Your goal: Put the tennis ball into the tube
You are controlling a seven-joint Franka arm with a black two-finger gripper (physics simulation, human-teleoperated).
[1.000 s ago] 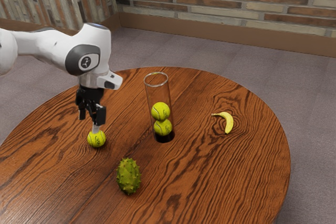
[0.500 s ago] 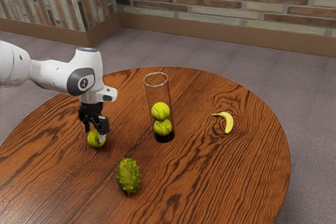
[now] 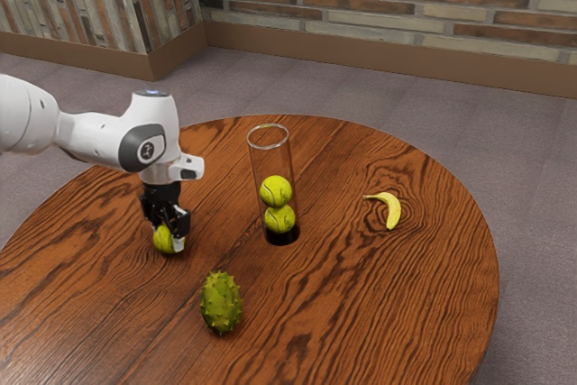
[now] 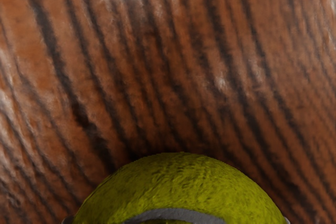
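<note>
Fingers (image 3: 178, 244) of your gripper (image 3: 168, 238) were clamped on the tennis ball (image 4: 178, 182): yellow-green, fuzzy, grey-banded, at the table (image 3: 361, 299), outside the tube (image 3: 255, 169); your arm's emblem (image 3: 147, 150) was illegibly small

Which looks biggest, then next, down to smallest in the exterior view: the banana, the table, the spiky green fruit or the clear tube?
1. Table
2. Clear tube
3. Spiky green fruit
4. Banana

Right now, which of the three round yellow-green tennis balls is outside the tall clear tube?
The tennis ball gripped by the black two-finger end effector. The upper ball and lower ball are both inside the tube, stacked.
</note>
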